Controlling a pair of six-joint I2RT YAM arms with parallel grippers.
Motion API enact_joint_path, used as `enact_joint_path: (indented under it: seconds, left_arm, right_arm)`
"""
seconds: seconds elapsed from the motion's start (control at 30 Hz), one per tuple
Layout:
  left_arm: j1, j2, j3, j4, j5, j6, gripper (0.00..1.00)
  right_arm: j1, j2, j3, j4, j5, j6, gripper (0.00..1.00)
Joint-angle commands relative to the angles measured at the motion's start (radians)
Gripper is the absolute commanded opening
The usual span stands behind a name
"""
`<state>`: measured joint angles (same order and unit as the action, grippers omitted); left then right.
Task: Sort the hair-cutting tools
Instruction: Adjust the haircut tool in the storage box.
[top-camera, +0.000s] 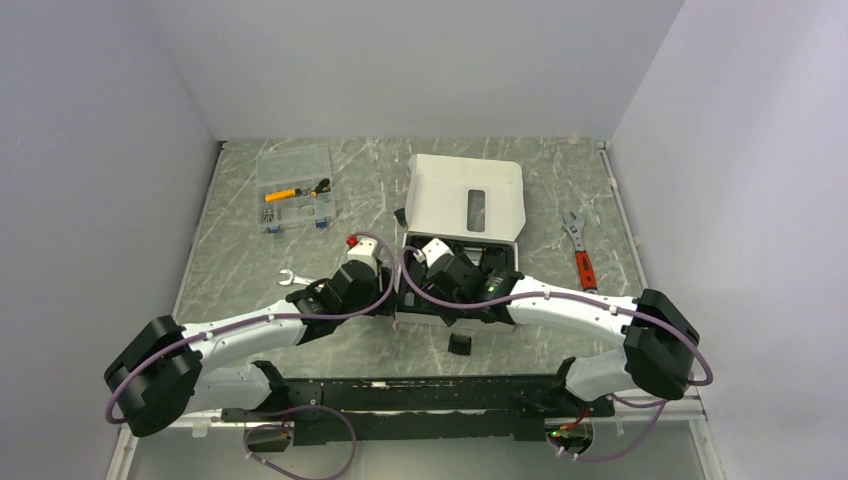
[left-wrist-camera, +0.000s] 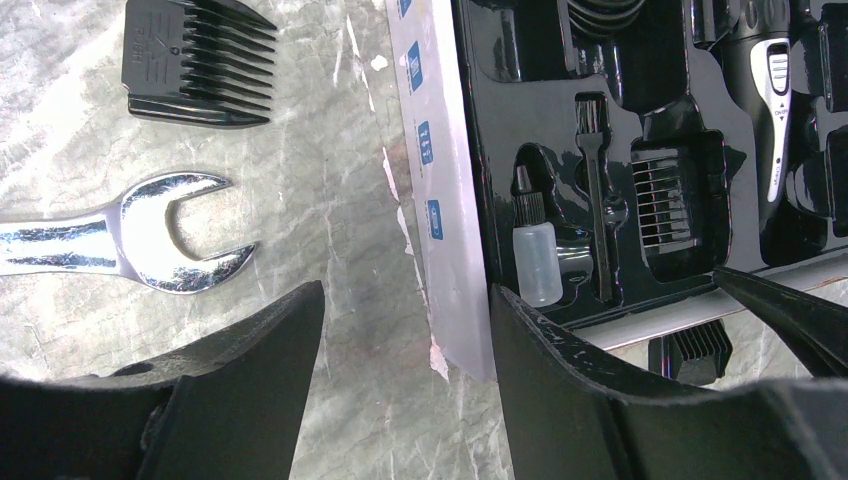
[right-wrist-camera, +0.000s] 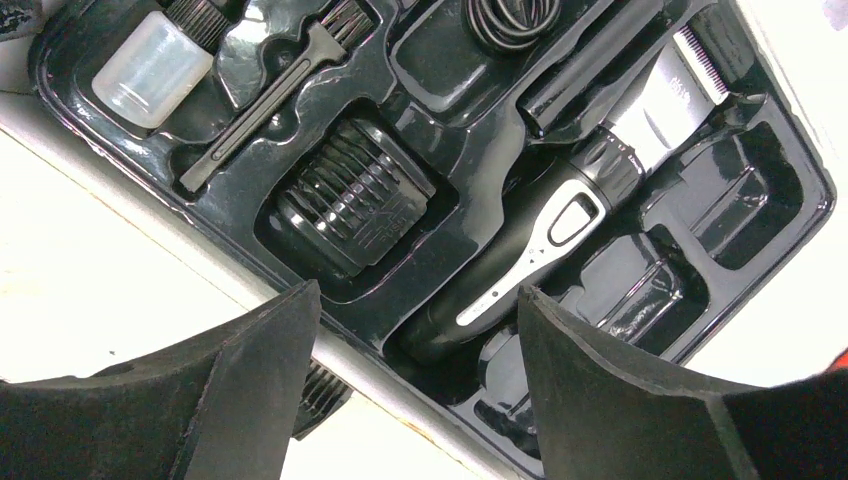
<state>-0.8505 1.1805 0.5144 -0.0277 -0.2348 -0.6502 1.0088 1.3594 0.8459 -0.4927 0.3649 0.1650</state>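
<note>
Nearest, on table (top-camera: 250, 260): loose comb (top-camera: 459, 344), just short of tray (right-wrist-camera: 455, 200). Both spread wide, empty: left tool (left-wrist-camera: 400, 330) astride box rim (left-wrist-camera: 440, 200), right tool (right-wrist-camera: 415, 300) over clipper (right-wrist-camera: 560, 225) seated in tray. Could snag rim descending, jolting clipper from its slot.

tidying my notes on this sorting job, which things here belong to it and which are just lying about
Job: hair clipper in the black tray; comb attachment seated beside it; loose comb by the open-end wrench; second loose comb outside the tray.
Lying about: open-end wrench; red-handled adjustable wrench; clear organiser box.
</note>
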Motion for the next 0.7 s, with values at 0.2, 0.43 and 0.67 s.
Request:
enact_joint_path:
  seconds: [0.2,0.43,0.67]
  left_arm:
    - [0.005,-0.011,-0.016,-0.062,-0.026,0.003,0.67]
    - [0.006,-0.015,-0.021,-0.059,-0.027,0.004,0.67]
    - [0.006,-0.007,-0.021,-0.052,-0.021,0.006,0.67]
  right_arm:
    - [0.014,0.066,0.036,0.008,0.055,-0.048,0.75]
    - [0.014,0.096,0.013,0.081,0.025,-0.024,0.75]
    - [0.009,0.110,-0.015,0.124,0.121,0.024,0.75]
